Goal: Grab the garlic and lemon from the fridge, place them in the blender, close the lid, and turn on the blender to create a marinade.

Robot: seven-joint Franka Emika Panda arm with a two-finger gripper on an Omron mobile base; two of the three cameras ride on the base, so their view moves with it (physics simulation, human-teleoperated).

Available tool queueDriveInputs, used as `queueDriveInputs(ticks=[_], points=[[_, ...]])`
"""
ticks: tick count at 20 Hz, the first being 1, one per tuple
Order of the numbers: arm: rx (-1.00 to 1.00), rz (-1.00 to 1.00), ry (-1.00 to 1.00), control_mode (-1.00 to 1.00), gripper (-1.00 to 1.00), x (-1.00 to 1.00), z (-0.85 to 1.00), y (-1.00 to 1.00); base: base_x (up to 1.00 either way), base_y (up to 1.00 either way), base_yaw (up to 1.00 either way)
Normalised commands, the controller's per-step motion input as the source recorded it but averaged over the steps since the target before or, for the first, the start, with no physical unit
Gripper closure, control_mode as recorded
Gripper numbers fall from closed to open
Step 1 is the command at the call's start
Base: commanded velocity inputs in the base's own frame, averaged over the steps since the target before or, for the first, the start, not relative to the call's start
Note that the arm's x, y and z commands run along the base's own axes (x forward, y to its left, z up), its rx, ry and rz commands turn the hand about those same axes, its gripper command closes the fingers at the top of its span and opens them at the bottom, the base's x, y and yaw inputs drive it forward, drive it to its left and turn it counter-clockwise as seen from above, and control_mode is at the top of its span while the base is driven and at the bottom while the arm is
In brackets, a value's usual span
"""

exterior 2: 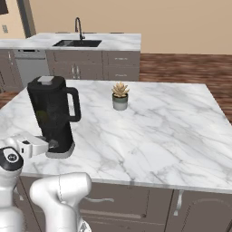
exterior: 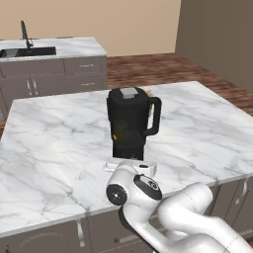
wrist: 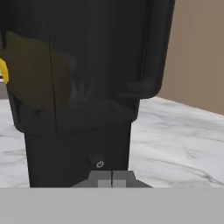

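The black blender (exterior: 129, 123) stands on the marble island (exterior: 207, 133) with its lid (exterior: 129, 93) seated on the jar; it also shows as the blender (exterior 2: 53, 113) with the lid (exterior 2: 45, 80) in the right base view. Through the dark jar a yellow lemon (wrist: 3, 70) shows at the left edge, beside a dim olive shape that I cannot name. The garlic is hidden. My gripper (wrist: 112, 181) is shut, fingertips together right at the blender's base, just under the power mark on the front knob (wrist: 100, 164). The white hand (exterior 2: 31, 146) reaches in low from the front.
A small potted succulent (exterior 2: 120, 95) stands on the island behind and to the right of the blender. A far counter with sink and faucet (exterior 2: 78, 41) runs along the back wall. Wooden floor lies between the counters.
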Motion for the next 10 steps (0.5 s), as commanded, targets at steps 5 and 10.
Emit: queueDriveInputs(ticks=[5, 10], points=[[0.00, 0.00, 0.00, -1.00, 1.00, 0.26, -0.40, 0.00, 0.00, 0.00, 0.00], [0.00, 0.00, 0.00, -1.00, 1.00, 0.37, -0.16, 0.00, 0.00, 0.00, 0.00]])
